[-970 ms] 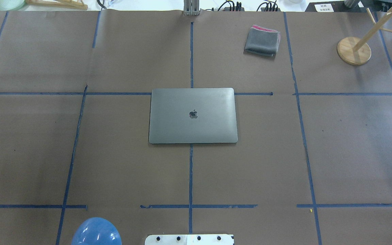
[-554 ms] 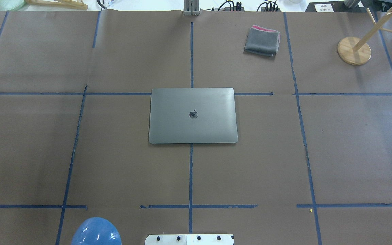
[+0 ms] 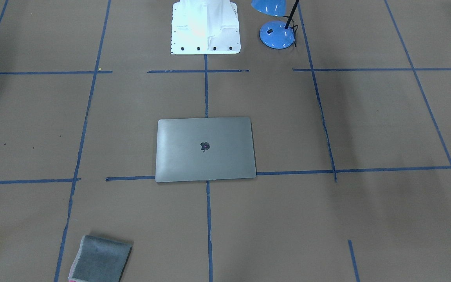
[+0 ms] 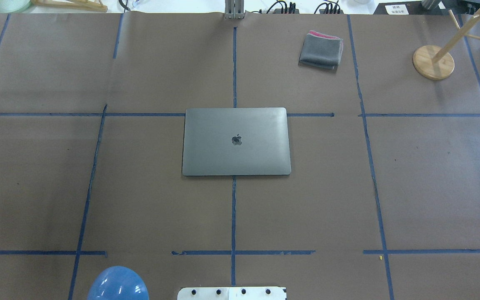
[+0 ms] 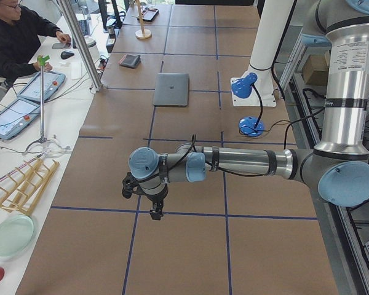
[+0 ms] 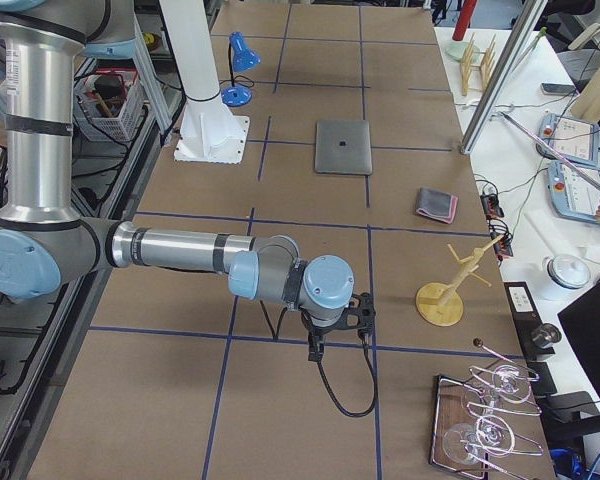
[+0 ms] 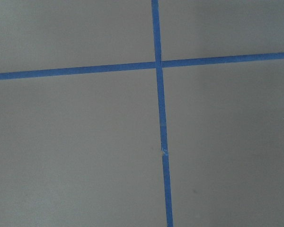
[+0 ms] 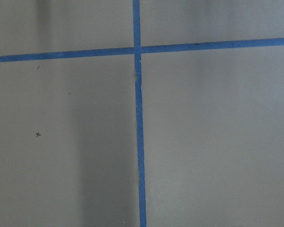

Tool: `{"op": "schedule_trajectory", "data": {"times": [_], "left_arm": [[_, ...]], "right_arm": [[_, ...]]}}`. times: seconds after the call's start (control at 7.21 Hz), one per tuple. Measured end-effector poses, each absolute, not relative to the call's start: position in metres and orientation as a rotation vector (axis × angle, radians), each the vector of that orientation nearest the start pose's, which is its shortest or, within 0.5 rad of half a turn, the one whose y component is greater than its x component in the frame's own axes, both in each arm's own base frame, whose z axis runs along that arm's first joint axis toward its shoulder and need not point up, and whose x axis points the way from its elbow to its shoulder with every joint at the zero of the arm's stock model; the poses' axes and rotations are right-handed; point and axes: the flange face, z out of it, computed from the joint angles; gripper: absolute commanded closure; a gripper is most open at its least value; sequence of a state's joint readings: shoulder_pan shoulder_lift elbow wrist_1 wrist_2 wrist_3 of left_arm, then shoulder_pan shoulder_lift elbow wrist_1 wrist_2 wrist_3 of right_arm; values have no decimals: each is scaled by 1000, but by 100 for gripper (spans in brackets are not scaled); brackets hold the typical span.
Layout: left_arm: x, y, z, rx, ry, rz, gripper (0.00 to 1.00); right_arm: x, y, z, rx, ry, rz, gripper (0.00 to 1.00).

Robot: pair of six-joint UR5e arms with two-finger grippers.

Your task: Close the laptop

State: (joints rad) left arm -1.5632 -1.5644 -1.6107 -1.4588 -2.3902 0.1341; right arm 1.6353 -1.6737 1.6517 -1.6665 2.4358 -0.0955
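The laptop [image 4: 236, 141] lid is smooth, matt grey metal. Matt brown paper covers the desk [image 4: 148, 200], crossed by blue tape [image 4: 233, 208]. The cloth [image 4: 321, 50] looks soft, the lamp [image 4: 117, 285] glossy, the stand [image 4: 433, 62] bare wood.

Laptop [image 4: 236, 141]: I find it at the centre of the table [image 4: 140, 200], lid flat on its base, straight ahead of the robot base [image 4: 231, 293].
Cloth [image 4: 321, 50]: beyond the laptop, to its right, near the far edge.
Stand [image 4: 433, 62]: right of the cloth, well apart from it.
Lamp [image 4: 118, 285]: just left of the robot base.
Left gripper [image 5: 155, 208]: above the table's left end, well apart from the laptop.
Right gripper [image 6: 315, 347]: above the table's right end, well apart from the laptop.
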Motion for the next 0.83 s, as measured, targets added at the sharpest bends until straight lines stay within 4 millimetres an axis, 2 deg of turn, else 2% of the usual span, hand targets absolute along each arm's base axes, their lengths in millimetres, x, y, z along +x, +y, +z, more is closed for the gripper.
{"op": "schedule_trajectory", "data": {"times": [0.83], "left_arm": [[-57,-484,650,-22,820,101,0]], "right_arm": [[95,-436,666,-23,-868,38,0]]}}
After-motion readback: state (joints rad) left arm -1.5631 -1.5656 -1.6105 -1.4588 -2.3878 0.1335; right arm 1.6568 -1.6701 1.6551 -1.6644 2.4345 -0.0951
